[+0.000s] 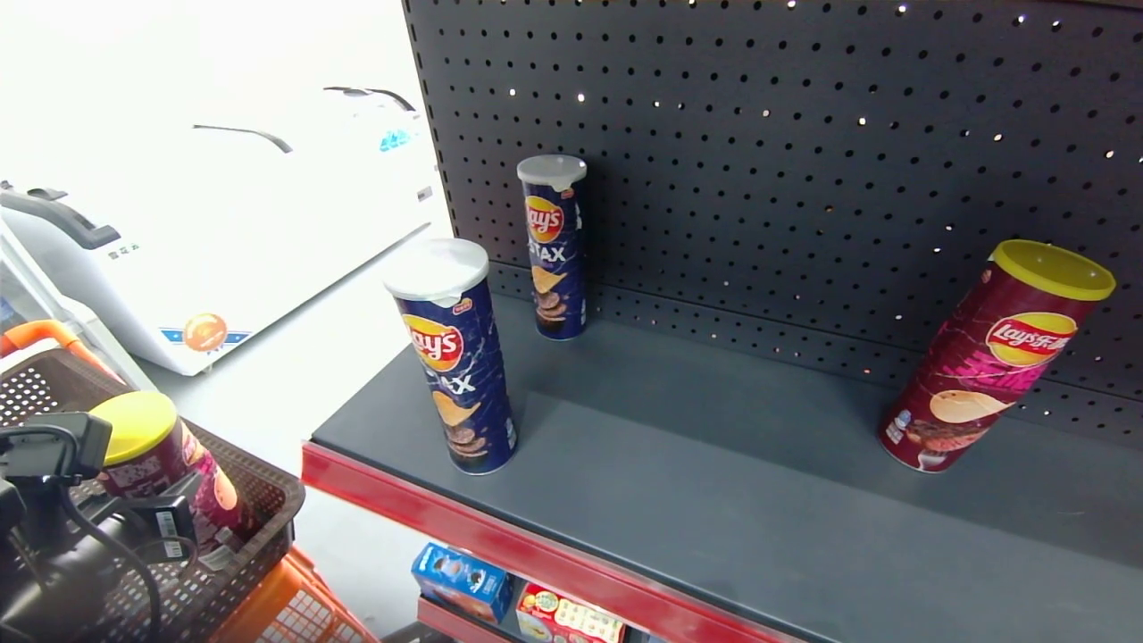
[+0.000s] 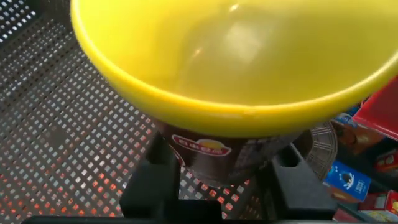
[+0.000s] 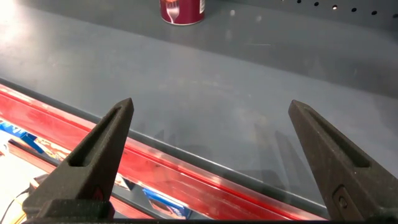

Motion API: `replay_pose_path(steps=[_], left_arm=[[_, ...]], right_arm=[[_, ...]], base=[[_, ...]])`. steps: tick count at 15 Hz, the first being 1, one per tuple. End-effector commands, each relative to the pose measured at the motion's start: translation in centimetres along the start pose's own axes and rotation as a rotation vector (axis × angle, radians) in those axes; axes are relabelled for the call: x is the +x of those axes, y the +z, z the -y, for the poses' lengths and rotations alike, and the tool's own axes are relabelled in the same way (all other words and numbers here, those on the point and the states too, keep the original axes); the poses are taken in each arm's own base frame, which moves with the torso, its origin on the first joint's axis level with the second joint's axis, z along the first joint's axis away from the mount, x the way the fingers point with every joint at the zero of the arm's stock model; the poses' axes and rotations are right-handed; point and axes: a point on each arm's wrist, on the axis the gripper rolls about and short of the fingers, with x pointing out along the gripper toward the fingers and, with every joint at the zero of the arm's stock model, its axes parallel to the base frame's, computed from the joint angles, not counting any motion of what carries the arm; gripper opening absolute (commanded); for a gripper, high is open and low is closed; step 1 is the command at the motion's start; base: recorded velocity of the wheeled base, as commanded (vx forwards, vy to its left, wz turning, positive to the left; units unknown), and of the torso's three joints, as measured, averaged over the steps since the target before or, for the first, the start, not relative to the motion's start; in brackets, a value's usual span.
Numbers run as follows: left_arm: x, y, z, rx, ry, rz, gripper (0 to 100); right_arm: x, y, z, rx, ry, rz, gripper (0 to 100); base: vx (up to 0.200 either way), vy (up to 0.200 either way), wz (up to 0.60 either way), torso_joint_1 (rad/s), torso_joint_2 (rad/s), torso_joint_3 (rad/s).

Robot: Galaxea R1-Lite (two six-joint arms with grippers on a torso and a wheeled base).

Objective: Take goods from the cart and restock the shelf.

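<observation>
A maroon chip can with a yellow lid (image 1: pixel 147 446) stands in the brown mesh cart (image 1: pixel 268 500) at the lower left. My left gripper (image 1: pixel 152 522) is shut on its body. In the left wrist view the yellow lid (image 2: pixel 230 56) looms large, with the maroon can (image 2: pixel 214 155) squeezed between the black fingers (image 2: pixel 155 177). Two blue chip cans (image 1: pixel 455 357) (image 1: pixel 554 246) stand upright at the left of the grey shelf (image 1: pixel 714 464). Another maroon can (image 1: pixel 982 357) stands at the right, near the back. My right gripper (image 3: pixel 211 106) is open over the shelf's front part, and that can's base (image 3: pixel 181 9) shows beyond it.
The shelf has a red front lip (image 1: pixel 500 536) and a black pegboard back (image 1: pixel 804 134). Between the blue cans and the right maroon can lies bare shelf. Boxed goods (image 1: pixel 460 580) sit on a lower shelf. A white chest appliance (image 1: pixel 223 223) stands behind the cart.
</observation>
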Motion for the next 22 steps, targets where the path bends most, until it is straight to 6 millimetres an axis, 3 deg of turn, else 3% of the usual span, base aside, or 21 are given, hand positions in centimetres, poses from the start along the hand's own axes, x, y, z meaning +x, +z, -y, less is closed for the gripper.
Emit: replay_pose_path(steps=[1, 4, 16, 22], left_arm=[[-0.8, 0.9, 0.0, 0.016, -0.002, 0.056, 0], [-2.3, 2.4, 0.2, 0.063, -0.105, 0.159, 0], [-5.8, 9.3, 2.6, 0.093, -0.285, 0.277, 0], [-8.3, 10.9, 3.0, 0.099, -0.366, 0.269, 0]], right_arm=[[0.0, 0.0, 0.0, 0.0, 0.001, 0.001, 100], [0.0, 0.0, 0.0, 0.0, 0.001, -0.001, 100], [0.0, 0.0, 0.0, 0.0, 0.001, -0.001, 100], [0.0, 0.0, 0.0, 0.0, 0.001, -0.001, 100]], base=[[0.0, 0.0, 0.0, 0.0, 0.0, 0.0], [0.0, 0.0, 0.0, 0.0, 0.0, 0.0], [0.0, 0.0, 0.0, 0.0, 0.0, 0.0], [0.0, 0.0, 0.0, 0.0, 0.0, 0.0]])
